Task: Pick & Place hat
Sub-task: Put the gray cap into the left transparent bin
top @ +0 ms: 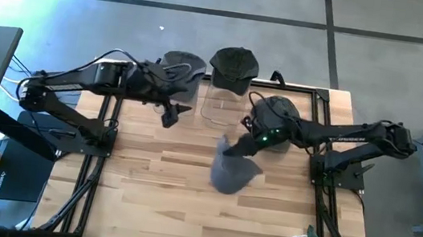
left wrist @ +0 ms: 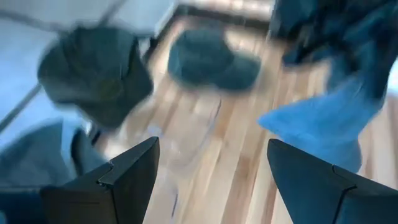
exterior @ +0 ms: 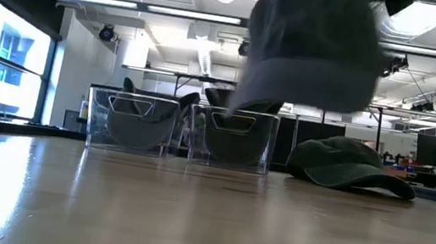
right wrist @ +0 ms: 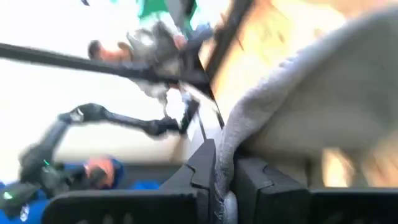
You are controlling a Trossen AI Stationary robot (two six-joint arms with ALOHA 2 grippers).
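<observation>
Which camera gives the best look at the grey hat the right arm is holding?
The high view: the grey hat shows whole, hanging from the right gripper. The low view shows it blurred, the right wrist view only its pinched edge, the left wrist view a blurred shape.

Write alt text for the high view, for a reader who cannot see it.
Seen from above, the right gripper holds a grey hat by its edge over the middle of a wooden table. The left gripper hangs open near clear bins at the table's far edge, where dark hats lie.

Grey hat [top: 232, 172] hanging limp, lifted above table centre.
</observation>
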